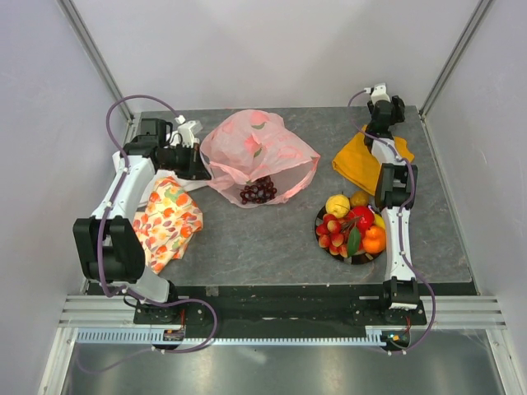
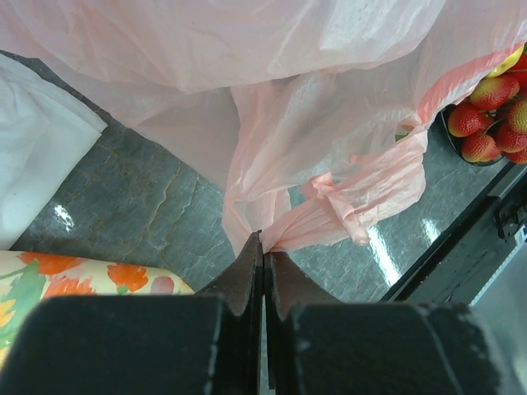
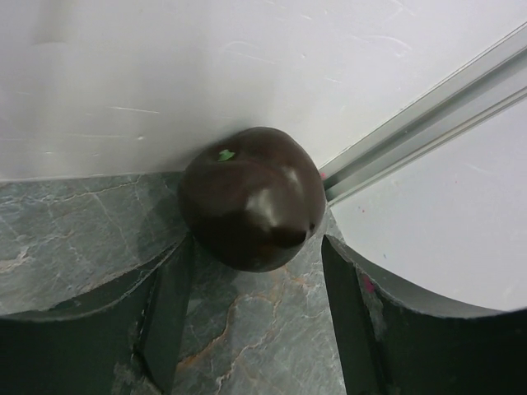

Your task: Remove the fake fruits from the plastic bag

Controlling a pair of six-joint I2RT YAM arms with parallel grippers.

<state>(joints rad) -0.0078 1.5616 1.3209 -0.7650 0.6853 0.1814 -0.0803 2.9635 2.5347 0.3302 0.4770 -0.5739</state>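
Observation:
The pink plastic bag (image 1: pixel 257 152) lies at the middle back of the table, and it covers about the upper half of the left wrist view (image 2: pixel 329 123). A dark purple grape bunch (image 1: pixel 258 191) shows at its near edge, under the thin plastic. My left gripper (image 1: pixel 200 146) is shut on a bunched fold of the bag (image 2: pixel 265 243). My right gripper (image 1: pixel 380 97) is open at the far right corner. A dark brown oval fruit (image 3: pixel 251 197) rests on the table against the back wall, just between its open fingertips (image 3: pixel 174 255). The other fruits sit heaped on a dark plate (image 1: pixel 325 243).
An orange cloth (image 1: pixel 362 160) lies under the right arm. A floral orange-patterned cloth (image 1: pixel 167 218) lies at the left, next to a white cloth (image 2: pixel 33 181). The back wall and a metal corner post (image 3: pixel 428 115) stand right behind the brown fruit.

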